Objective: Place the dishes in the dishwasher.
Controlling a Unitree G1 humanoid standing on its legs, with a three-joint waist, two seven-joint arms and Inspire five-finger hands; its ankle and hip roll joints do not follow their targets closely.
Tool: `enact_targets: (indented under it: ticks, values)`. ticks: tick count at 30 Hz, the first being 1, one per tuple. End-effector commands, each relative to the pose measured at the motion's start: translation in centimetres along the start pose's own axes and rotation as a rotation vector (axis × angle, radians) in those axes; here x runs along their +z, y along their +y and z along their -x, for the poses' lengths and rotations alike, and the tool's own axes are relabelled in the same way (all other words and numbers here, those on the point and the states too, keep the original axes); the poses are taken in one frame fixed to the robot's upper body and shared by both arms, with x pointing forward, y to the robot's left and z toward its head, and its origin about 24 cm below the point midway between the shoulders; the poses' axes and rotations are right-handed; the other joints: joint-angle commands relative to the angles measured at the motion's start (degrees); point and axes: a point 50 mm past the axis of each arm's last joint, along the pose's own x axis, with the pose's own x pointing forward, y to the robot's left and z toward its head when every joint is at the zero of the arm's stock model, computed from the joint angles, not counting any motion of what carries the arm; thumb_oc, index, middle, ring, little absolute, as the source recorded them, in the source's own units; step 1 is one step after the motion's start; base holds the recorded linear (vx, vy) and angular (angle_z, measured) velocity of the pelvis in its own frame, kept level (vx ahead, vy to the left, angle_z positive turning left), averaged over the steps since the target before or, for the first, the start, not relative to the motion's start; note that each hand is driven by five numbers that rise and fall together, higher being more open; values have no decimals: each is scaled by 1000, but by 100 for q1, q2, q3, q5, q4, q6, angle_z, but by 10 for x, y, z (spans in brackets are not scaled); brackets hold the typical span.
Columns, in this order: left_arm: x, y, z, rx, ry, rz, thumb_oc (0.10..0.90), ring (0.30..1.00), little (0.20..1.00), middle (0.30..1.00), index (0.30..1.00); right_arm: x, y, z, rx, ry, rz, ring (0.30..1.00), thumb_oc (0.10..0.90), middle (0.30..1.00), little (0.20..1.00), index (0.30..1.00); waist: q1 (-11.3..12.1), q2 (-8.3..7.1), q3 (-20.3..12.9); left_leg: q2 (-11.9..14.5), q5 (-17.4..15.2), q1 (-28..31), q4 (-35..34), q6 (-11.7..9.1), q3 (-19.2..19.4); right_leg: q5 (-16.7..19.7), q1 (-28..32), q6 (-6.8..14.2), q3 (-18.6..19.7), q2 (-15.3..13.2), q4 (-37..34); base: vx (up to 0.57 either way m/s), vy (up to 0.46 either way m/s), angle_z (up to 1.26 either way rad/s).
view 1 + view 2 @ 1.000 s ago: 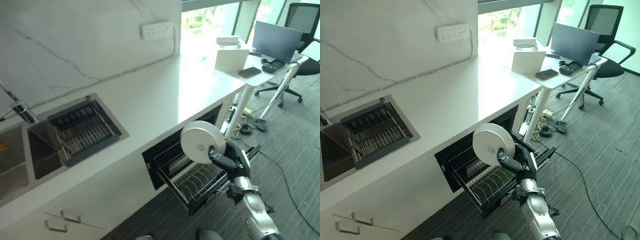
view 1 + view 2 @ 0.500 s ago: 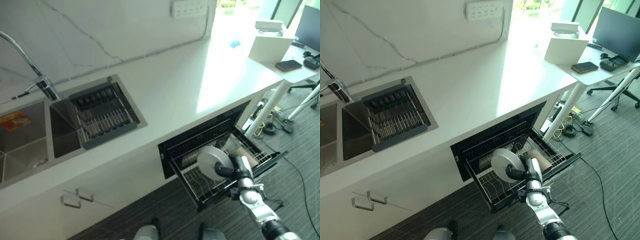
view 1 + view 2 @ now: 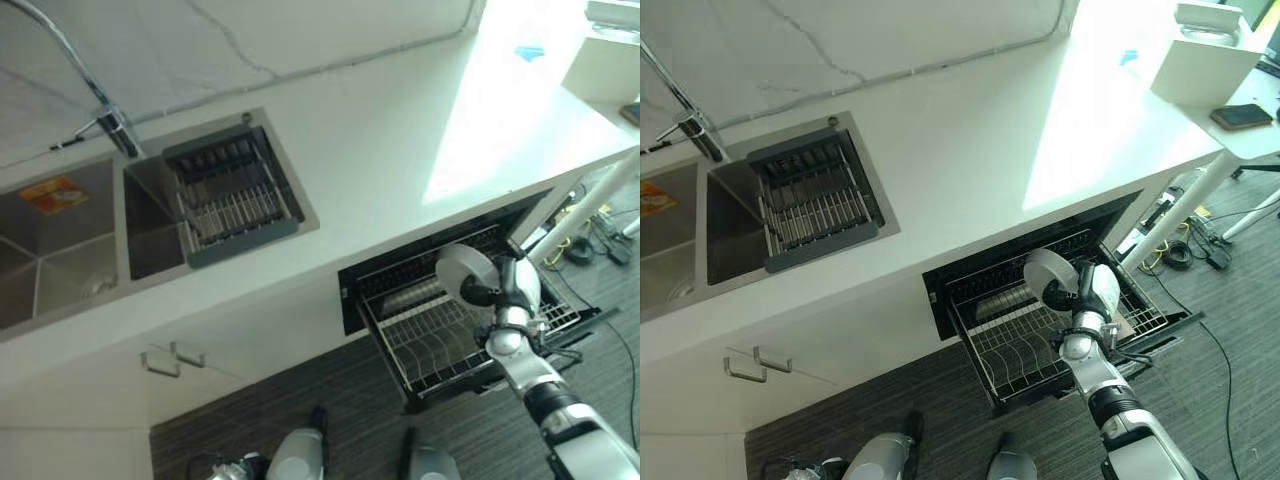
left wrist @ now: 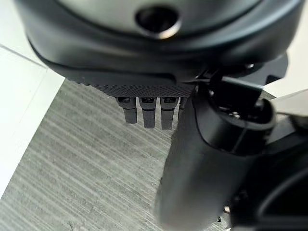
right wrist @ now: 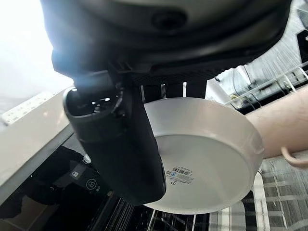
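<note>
A round white plate (image 3: 1048, 275) stands on edge in my right hand (image 3: 1095, 290), just over the pulled-out wire rack (image 3: 1012, 350) of the dishwasher under the counter. In the right wrist view the thumb (image 5: 120, 144) presses on the plate's (image 5: 207, 154) underside and the fingers curl behind its rim. A tan mug (image 5: 284, 130) lies in the rack beside the plate. My left hand (image 4: 147, 113) hangs over grey carpet with relaxed fingers and holds nothing.
The white counter (image 3: 400, 150) runs above the dishwasher opening (image 3: 430, 265). A sink with a dark drying rack (image 3: 235, 195) and a faucet (image 3: 110, 125) lies at the left. A white desk with a box (image 3: 1195, 70) and a phone (image 3: 1243, 116) stands at the right.
The camera has shifted. My right hand has carried the plate down from counter-edge height and in toward the dishwasher rack, still held the same way.
</note>
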Motion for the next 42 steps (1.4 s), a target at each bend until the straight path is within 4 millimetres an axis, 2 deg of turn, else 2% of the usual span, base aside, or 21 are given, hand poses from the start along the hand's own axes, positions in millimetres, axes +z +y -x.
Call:
enact_targets:
  ticks: [1, 6, 7, 13, 14, 18, 28, 29, 30, 34, 37, 42]
  values:
    - [-3, -3, 0, -27, 0, 2, 800, 900, 900, 900, 900, 51, -47, -32, -246, -230, -11, 300, 400, 300, 300, 300, 28, -43, -150, -109, -1172, 170, 552, 121, -74, -142, -321, 46, 207, 92, 5, -31, 51, -4]
    - [17, 5, 1, -2, -67, -6, 800, 900, 900, 900, 900, 68, -65, -43, -372, -291, -9, 300, 400, 300, 300, 300, 25, 48, 261, -154, -1055, -124, 552, 150, -126, -54, -592, 35, 222, 56, 5, -147, 15, 3]
    - [26, 10, 2, 11, -97, -7, 800, 900, 900, 900, 900, 75, -72, -47, -415, -309, -21, 300, 400, 300, 300, 300, 23, 77, 419, -169, -1022, -247, 552, 169, -149, -18, -709, 38, 231, 55, 5, -183, 2, 9]
    - [53, 18, 6, 47, -180, -15, 800, 900, 900, 900, 900, 98, -84, -56, -476, -371, -38, 300, 400, 300, 300, 300, 3, 111, 807, -216, -916, -615, 552, 224, -176, 117, -1106, 24, 290, 65, 5, -130, 12, 5]
    - [59, 20, 7, 56, -203, -11, 800, 900, 900, 900, 900, 105, -83, -57, -477, -395, -37, 300, 400, 300, 300, 300, -8, 108, 906, -235, -876, -690, 552, 241, -165, 161, -1199, 17, 317, 75, 5, -75, 18, -3]
    - [69, 24, 10, 70, -234, -1, 800, 900, 900, 900, 900, 112, -79, -57, -454, -412, -32, 300, 400, 300, 300, 300, -25, 100, 1028, -237, -820, -826, 552, 262, -133, 218, -1352, 8, 341, 73, 5, -63, 11, -9]
    - [74, 25, 11, 80, -244, 8, 800, 900, 900, 900, 900, 102, -57, -51, -330, -410, 50, 300, 400, 300, 300, 300, -101, 87, 1029, -189, -805, -861, 552, 239, -18, 222, -1405, -3, 305, 81, 5, -5, 4, -2]
    - [74, 24, 11, 79, -242, 7, 800, 900, 900, 900, 900, 99, -53, -50, -302, -396, 69, 747, 698, 747, 747, 747, -103, 94, 1029, -175, -824, -844, 552, 234, -8, 207, -1385, -2, 295, 87, 5, 0, 0, 0]
    - [75, 24, 11, 79, -241, 6, 800, 900, 900, 900, 900, 93, -48, -51, -238, -355, 85, 900, 800, 900, 900, 900, -107, 93, 1029, -171, -827, -850, 552, 231, -2, 203, -1389, -1, 287, 82, 5, 0, 0, 0]
    - [75, 28, 12, 88, -243, 11, 800, 900, 900, 900, 900, 87, -22, -46, 77, -374, 201, 900, 800, 900, 900, 900, -102, 64, 1029, -146, -822, -896, 552, 220, 21, 197, -1425, -1, 256, 71, 5, -7, -17, 1]
    - [77, 41, 16, 107, -237, -16, 800, 900, 900, 900, 900, 82, 4, -36, 507, -326, 175, 900, 800, 900, 900, 900, -45, -21, 1029, -114, -768, -911, 552, 186, 41, 216, -1410, 9, 149, 21, 5, -6, -79, 2]
    - [76, 46, 18, 111, -233, -29, 800, 900, 900, 900, 900, 73, 13, -32, 717, -258, 187, 900, 800, 900, 900, 900, 28, -66, 1029, -80, -754, -877, 552, 165, 45, 210, -1356, 20, 66, -6, 5, 7, -46, 4]
